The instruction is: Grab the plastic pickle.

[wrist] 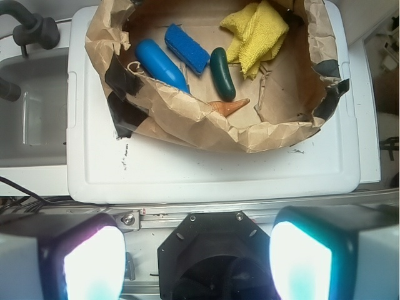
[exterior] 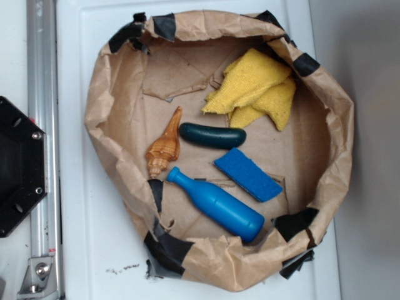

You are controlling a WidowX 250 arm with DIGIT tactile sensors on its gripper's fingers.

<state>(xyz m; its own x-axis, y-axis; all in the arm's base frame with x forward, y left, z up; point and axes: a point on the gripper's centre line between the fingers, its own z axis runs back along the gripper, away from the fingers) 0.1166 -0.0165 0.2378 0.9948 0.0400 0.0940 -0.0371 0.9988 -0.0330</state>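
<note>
The plastic pickle (exterior: 212,135) is dark green and glossy. It lies in the middle of a crumpled brown paper basket (exterior: 100,100), between a yellow cloth and a blue sponge. In the wrist view the pickle (wrist: 222,73) shows far ahead, inside the paper wall. My gripper (wrist: 197,265) hangs well back from the basket, above the black robot base, open with a wide gap and nothing between its glowing pads (wrist: 94,265). The gripper does not show in the exterior view.
Inside the basket lie a blue bottle (exterior: 215,205), a flat blue sponge (exterior: 247,174), an orange spiral shell (exterior: 165,145) and a yellow cloth (exterior: 255,87). The basket sits on a white lid (wrist: 206,172). A black base plate (exterior: 19,165) and metal rail (exterior: 42,94) flank the left.
</note>
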